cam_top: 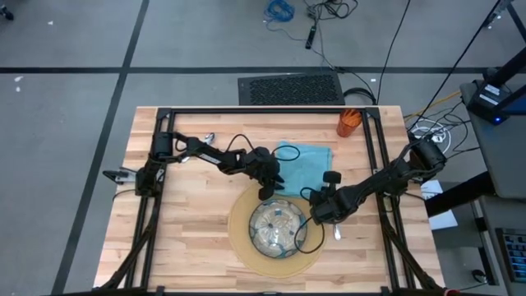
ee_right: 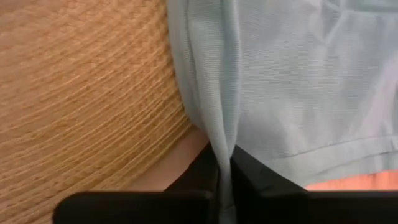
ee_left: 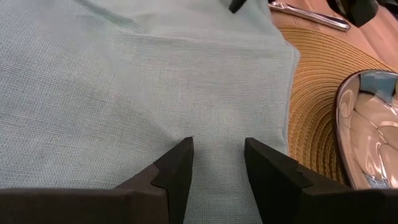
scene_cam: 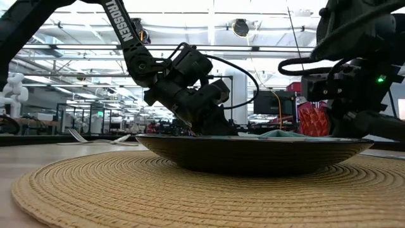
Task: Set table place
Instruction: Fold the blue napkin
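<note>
The teal napkin (cam_top: 308,158) lies flat on the table (cam_top: 189,238), its near edge reaching the round tan mat (cam_top: 242,242). The patterned glass bowl (cam_top: 278,226) sits on the mat. My left gripper (ee_left: 217,155) stands open, its tips down at the napkin's near left part (cam_top: 269,189). My right gripper (ee_right: 224,171) is shut on the napkin at its near right edge (cam_top: 312,204), beside the mat (ee_right: 81,93). An orange cup (cam_top: 348,123) stands at the far right. A fork (cam_top: 207,136) lies far left and a spoon (cam_top: 337,233) lies right of the mat. My left gripper has its fingertips (ee_left: 177,158) low over the flat cloth near the edge beside the mat; I cannot tell whether they touch it. My right gripper pinches a raised fold of the napkin (ee_right: 222,146) between its two fingers, at the cloth's edge beside the mat. It comes slanting down from the table's right. The rest of the napkin lies on the table.
Black frame rails (cam_top: 382,164) run along both sides and the far edge of the table. A silver utensil (ee_left: 311,17) lies past the napkin's corner. The two arms work close together over the napkin's near edge. Bare wood lies at the near left.
</note>
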Motion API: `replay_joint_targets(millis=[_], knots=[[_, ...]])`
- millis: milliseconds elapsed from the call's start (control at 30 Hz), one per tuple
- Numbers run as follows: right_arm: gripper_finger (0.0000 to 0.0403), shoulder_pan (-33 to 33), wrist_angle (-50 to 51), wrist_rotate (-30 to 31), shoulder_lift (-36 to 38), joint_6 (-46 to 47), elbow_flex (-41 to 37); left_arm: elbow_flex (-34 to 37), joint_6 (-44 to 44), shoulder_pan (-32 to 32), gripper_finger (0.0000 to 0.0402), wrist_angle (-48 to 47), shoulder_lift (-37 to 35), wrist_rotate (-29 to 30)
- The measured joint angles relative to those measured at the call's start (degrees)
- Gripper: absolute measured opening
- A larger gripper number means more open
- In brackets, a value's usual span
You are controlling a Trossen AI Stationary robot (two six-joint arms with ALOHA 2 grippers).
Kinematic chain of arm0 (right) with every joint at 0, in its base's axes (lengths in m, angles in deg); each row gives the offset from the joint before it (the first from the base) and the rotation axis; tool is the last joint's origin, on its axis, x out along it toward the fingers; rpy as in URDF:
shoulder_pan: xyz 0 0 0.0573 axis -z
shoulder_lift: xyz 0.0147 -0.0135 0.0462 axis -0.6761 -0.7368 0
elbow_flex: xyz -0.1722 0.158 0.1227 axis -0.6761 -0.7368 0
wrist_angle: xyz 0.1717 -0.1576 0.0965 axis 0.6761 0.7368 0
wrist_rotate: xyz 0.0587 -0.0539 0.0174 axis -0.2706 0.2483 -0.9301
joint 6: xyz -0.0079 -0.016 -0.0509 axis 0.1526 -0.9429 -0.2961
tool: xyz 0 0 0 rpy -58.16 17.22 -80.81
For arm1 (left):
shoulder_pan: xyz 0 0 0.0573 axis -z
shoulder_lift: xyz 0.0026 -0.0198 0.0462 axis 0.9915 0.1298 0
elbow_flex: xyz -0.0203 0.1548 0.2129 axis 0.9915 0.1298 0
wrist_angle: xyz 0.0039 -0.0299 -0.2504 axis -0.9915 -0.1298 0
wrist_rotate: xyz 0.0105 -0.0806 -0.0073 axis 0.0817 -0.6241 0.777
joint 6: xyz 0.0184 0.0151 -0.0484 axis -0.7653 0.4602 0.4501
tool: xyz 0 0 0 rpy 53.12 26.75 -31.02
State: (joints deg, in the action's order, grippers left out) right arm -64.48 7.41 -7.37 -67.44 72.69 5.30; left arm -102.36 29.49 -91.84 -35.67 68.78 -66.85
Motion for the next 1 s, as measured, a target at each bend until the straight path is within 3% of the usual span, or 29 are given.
replay_joint_targets(millis=[533,867,1000], knots=[[0.0,-0.56,14.88,2.2,-0.41,-7.99,11.66,0.0,1.27,-0.04,0.0134,0.07,0.0,0.04],[0.0,-0.6,19.7,2.31,-4.71,-18.28,21.71,0.0,1.27,-0.04,0.0134,0.04,0.0,0.09],[0.0,-0.3,23.0,0.26,-6.36,-18.46,22.09,-0.01,1.21,-0.04,0.0134,-0.26,0.0,0.11]])
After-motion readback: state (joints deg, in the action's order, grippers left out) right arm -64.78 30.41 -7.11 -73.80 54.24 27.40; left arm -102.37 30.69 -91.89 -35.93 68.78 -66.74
